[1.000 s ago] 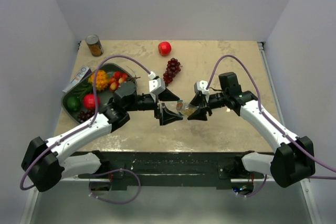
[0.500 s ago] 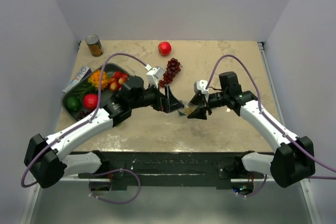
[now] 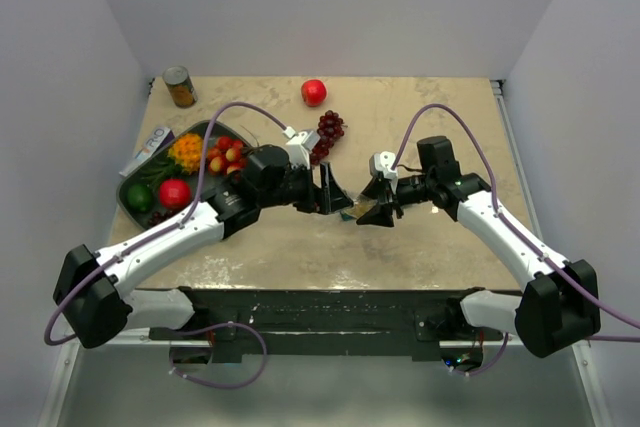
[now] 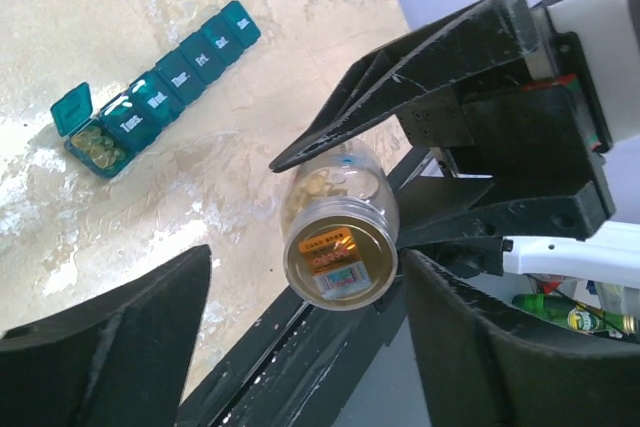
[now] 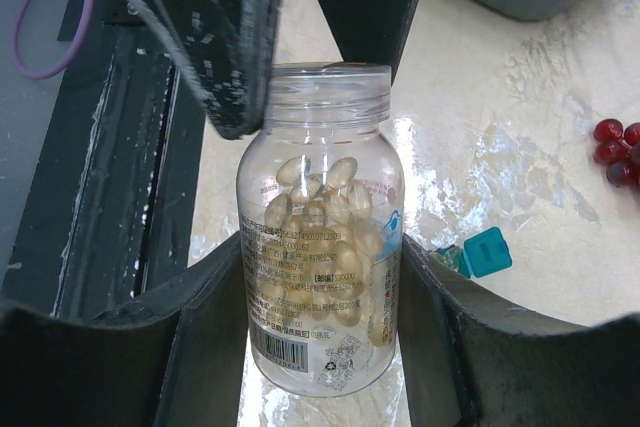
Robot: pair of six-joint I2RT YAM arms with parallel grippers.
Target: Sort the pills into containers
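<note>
The right gripper is clamped on the body of a clear pill bottle holding yellow capsules. The left gripper is spread wide on either side of the bottle's neck, not gripping it. The pill organiser lies on the table under both grippers, near mid-table, one end lid raised over yellow capsules.

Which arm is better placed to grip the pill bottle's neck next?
Left, likely: the left gripper straddles the pill bottle at its neck, jaws apart; the right gripper is clamped on its body.
</note>
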